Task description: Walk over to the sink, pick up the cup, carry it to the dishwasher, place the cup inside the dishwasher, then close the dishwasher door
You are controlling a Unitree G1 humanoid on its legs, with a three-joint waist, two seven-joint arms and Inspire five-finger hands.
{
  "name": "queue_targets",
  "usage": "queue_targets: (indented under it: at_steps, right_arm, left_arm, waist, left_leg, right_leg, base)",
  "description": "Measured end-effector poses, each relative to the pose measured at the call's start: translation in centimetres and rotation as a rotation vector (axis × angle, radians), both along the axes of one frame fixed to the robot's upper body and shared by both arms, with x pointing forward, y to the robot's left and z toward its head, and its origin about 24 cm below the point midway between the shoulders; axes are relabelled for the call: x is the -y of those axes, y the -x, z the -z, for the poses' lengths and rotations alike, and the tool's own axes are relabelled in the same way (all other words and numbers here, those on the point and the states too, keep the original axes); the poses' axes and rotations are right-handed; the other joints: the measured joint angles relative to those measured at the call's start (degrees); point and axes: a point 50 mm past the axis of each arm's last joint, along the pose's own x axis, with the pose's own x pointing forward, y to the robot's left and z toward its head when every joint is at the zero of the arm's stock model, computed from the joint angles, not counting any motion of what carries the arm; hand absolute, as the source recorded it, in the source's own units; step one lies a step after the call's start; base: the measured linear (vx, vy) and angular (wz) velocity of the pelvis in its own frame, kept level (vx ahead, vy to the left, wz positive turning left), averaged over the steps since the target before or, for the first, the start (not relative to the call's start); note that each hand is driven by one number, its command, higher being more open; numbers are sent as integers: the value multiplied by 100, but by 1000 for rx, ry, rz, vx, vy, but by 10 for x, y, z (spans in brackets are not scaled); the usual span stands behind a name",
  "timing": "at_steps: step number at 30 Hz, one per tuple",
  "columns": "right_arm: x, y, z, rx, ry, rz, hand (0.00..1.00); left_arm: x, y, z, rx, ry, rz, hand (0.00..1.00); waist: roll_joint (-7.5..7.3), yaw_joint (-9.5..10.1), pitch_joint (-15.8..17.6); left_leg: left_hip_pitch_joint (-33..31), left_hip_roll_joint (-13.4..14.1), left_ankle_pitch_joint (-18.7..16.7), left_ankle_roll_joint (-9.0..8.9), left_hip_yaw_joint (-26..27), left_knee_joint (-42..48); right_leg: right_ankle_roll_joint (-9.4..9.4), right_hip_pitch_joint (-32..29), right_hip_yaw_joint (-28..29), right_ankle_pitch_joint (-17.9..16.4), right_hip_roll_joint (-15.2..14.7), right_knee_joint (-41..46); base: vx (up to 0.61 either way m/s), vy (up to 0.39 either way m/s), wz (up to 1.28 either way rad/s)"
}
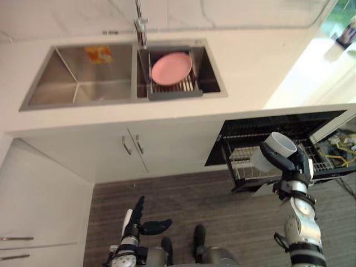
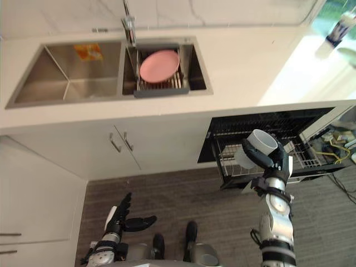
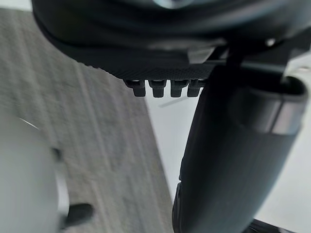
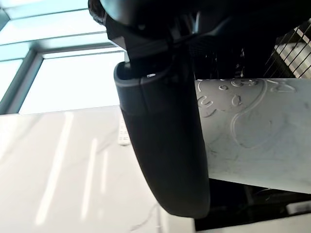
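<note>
My right hand point(image 1: 293, 162) is shut on a white cup point(image 1: 273, 150), holding it tilted in the air over the front of the pulled-out dishwasher rack point(image 1: 245, 158). In the right wrist view the thumb point(image 4: 165, 145) presses across the cup's embossed white wall point(image 4: 257, 131). The dishwasher point(image 2: 267, 130) stands open under the counter at the right, its dark wire rack drawn out. My left hand point(image 1: 139, 222) hangs low over the floor at the lower left, fingers straight, holding nothing.
A double steel sink point(image 1: 83, 75) is set in the white counter, with a pink plate point(image 1: 171, 68) on a drainer rack in its right basin and a tap point(image 1: 140, 25) behind. White cabinet doors point(image 1: 133, 146) sit below. Cables lie on the floor right of the dishwasher.
</note>
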Motion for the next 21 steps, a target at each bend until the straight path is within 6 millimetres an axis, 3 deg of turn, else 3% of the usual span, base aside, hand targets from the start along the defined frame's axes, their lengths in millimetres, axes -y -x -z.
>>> queue_targets:
  at_steps: [2, 6, 9, 11, 14, 21]
  right_arm:
    - [10, -18, -17, 7, 68, 5, 0]
    - [26, -65, -74, 59, 200, -13, 0]
    - [39, -82, -101, 35, 282, -24, 0]
    - [48, -89, -110, -10, 303, -32, 0]
    - [70, -88, -116, -99, 298, -22, 0]
    - [89, -82, -114, -238, 235, 26, 0]
  left_arm:
    - [-9, -8, -1, 11, -25, -16, 100]
    - [-18, -29, -13, 100, -25, -49, 100]
    - [-17, -36, -15, 126, -16, -51, 100]
    - [-18, -36, -14, 124, -16, -53, 100]
    - [-16, -34, -11, 117, 6, -65, 100]
    - [-9, -35, -7, 100, 52, -64, 100]
  waist:
    - [6, 53, 252]
    - [6, 138, 717]
    - [97, 231, 928]
    - [152, 308, 965]
    - [348, 437, 1078]
    - [621, 440, 1219]
  left_leg:
    - [-277, 12, -28, -3, -33, 153]
    - [-889, 24, -30, 18, -109, 475]
    - [-1166, 25, -29, 32, -237, 627]
    - [-1307, 9, -3, 52, -289, 671]
    - [-1404, -29, 26, 92, -358, 672]
    - [-1636, -174, 180, 183, -451, 603]
  right_leg:
    - [6, -183, -37, 61, -1, 1]
    - [15, -628, -79, 219, -6, 3]
    - [43, -785, -67, 283, -8, 3]
    - [56, -899, -70, 305, -23, 3]
    - [104, -968, -83, 361, -55, 3]
    - [99, -1169, -191, 372, -198, 3]
  base:
    - [-69, 22, 9]
    - [-61, 37, 9]
    - [-23, 68, 18]
    - [5, 89, 20]
    - [9, 97, 12]
    - [-9, 95, 12]
